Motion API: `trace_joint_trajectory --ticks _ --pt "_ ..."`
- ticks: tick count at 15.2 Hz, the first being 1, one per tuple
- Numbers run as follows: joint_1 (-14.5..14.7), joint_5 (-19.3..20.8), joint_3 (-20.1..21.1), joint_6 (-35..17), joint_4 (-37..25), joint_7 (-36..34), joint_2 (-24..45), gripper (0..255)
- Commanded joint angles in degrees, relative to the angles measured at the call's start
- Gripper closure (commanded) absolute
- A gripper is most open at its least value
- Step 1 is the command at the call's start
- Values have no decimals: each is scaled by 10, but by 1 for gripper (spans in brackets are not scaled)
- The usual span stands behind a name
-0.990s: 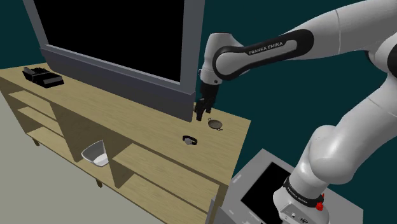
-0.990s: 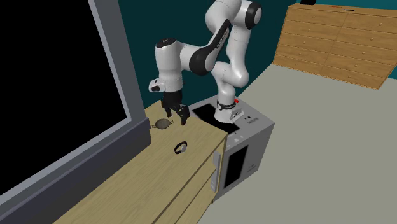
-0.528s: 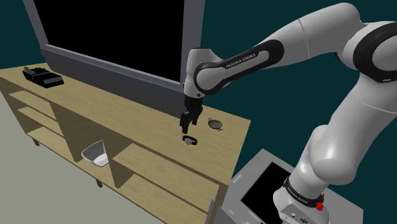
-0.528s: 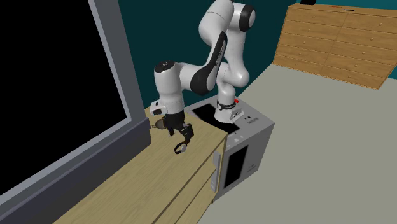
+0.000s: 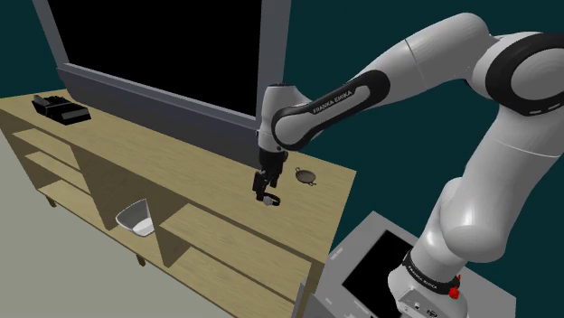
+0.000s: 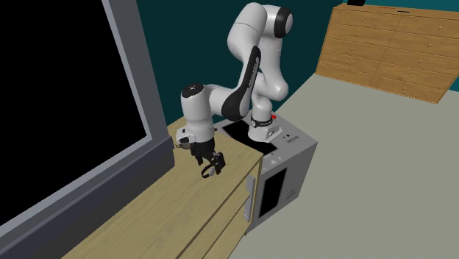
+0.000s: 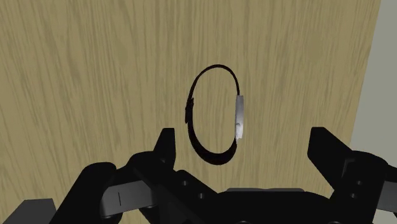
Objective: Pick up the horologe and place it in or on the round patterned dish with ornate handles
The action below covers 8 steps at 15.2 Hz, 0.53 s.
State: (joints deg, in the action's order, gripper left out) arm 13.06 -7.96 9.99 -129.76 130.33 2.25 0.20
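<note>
My gripper [image 5: 265, 188] hangs fingers-down just above the watch [image 5: 269, 200], on the light wood-grain top of the cabinet [image 5: 163, 154]. My fingers [image 7: 167, 143] are spread wide. Wrist view: the watch [image 7: 240, 118] lies between them, nearer one finger, touching neither, so not held. It is a thin dark strap closed into an oval loop with a small silver-grey case on one side, resting on bare wood near the top's edge.

The dish [image 5: 306, 177] is small, round and dark, with a little handle at each side of the rim. It sits on the same top, near the watch but apart from it, on the shoulder view's right and closer to the big black flat screen [image 5: 163, 54] in its grey frame. The watch is on the wood, not in the dish.

A white bowl [image 5: 136, 218] with angled sides stands in an open shelf compartment of the cabinet. A boxy black device [image 5: 60, 108] sits on the far end of the top. Second exterior view: gripper [image 6: 210, 163] over the watch [image 6: 210, 171], close to the cabinet's front edge
</note>
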Motion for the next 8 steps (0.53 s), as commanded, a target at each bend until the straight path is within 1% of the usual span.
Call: trace_joint_trajectory --ticks 1,6,7,8 --pt "0 0 0 -4 1 0 2 0" --pt "0 0 0 -4 1 0 2 0" --pt "0 0 0 -4 1 0 2 255" --pt "0 0 0 -4 1 0 2 255"
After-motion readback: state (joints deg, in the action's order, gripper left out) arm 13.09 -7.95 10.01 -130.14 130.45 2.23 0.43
